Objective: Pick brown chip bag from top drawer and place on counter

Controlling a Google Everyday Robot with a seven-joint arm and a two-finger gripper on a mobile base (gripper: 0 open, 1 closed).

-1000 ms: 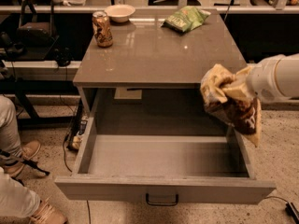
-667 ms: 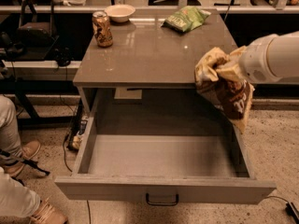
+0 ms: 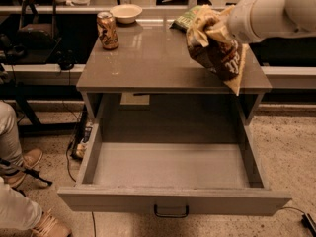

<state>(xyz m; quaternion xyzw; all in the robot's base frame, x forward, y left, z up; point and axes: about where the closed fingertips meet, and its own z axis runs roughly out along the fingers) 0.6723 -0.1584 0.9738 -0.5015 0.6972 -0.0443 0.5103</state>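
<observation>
The brown chip bag point(image 3: 218, 51) hangs crumpled from my gripper point(image 3: 213, 27), which is shut on its top edge. The bag is in the air over the right part of the counter point(image 3: 148, 63), its lower corner near the counter's front right edge. My white arm point(image 3: 269, 11) comes in from the upper right. The top drawer point(image 3: 170, 169) is pulled fully open below the counter and its inside is bare. Its front panel carries a small dark handle point(image 3: 171, 212).
On the counter stand a drink can point(image 3: 107, 30) at the back left, a pale bowl point(image 3: 126, 13) behind it, and a green chip bag point(image 3: 186, 18) at the back, partly hidden by the brown bag. A person's legs and shoes point(image 3: 19, 191) are at the left on the floor.
My gripper has lifted the brown chip bag up and back, from beside the drawer's right side to above the counter's right part.
</observation>
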